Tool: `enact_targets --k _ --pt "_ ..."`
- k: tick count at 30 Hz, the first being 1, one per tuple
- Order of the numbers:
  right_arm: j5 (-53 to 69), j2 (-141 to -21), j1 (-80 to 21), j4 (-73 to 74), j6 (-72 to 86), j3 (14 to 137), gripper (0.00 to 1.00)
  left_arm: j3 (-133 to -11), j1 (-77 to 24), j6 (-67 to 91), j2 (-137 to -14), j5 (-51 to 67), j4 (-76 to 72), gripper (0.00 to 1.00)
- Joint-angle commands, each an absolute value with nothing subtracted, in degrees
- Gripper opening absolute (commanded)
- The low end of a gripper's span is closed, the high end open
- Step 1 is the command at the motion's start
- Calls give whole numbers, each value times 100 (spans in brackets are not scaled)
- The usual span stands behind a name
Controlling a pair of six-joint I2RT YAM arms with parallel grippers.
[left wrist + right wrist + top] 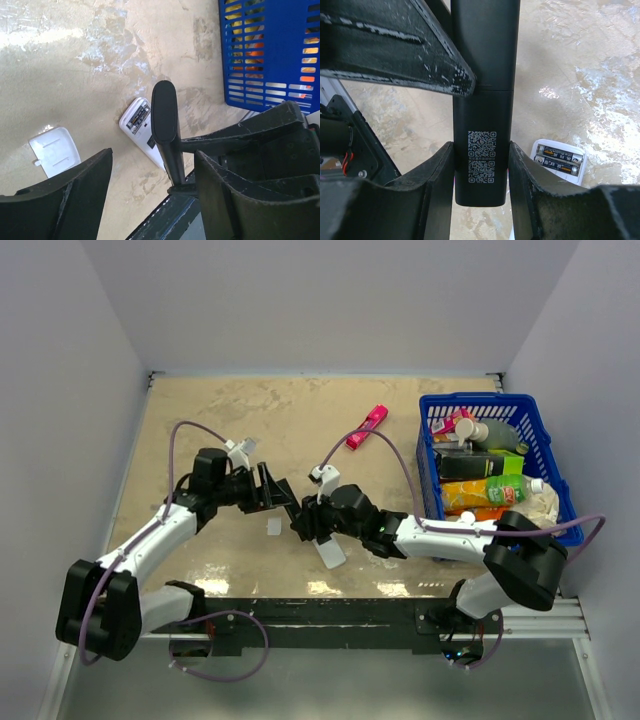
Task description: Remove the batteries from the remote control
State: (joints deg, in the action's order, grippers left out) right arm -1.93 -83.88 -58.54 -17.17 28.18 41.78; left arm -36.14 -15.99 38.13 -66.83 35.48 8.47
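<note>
— How far along is the unloading?

— Barely begun, I'd say. The white remote lies on the counter with its back open, and two batteries sit side by side in its bay. Its white cover lies apart from it, toward the left arm's side.

— And the black one?

— The black remote is up off the counter, standing on end. The right tool is closed narrow on its lower end, one finger pressed to each side, level with the square code label. A seam runs across its back above that label, so I judge its cover is on and any cells are inside; I can't see them.

— What about the left tool?

— The left tool is spread wide and holds nothing. It faces the black remote's upper end, and one finger lies against or just beside the body; I can't tell whether it touches.

— So what's left?

— Nearly everything: slide the black remote's cover off, take out its cells, then lift the two out of the white remote. No cell shows outside a remote in any view. The blue basket on the right plays no part.
</note>
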Motion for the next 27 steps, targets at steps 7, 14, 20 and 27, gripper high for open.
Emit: enact_targets --k 7,14,20,27 --pt "-237 -8060 -5854 -1837 2865 4386 12 -3788 -1731 3420 -6908 2989 1028 60" --pt "-220 -7928 -5854 -1872 2857 4245 12 -3884 -1732 3340 -7031 2681 1142 49" --pt "-281 -7718 -5862 -1890 2874 4026 11 -4096 -1731 3278 -7198 2382 1336 41" --pt "-352 -7515 -5854 -1942 2900 3806 11 -4227 -1731 3296 -7260 2268 1520 22"
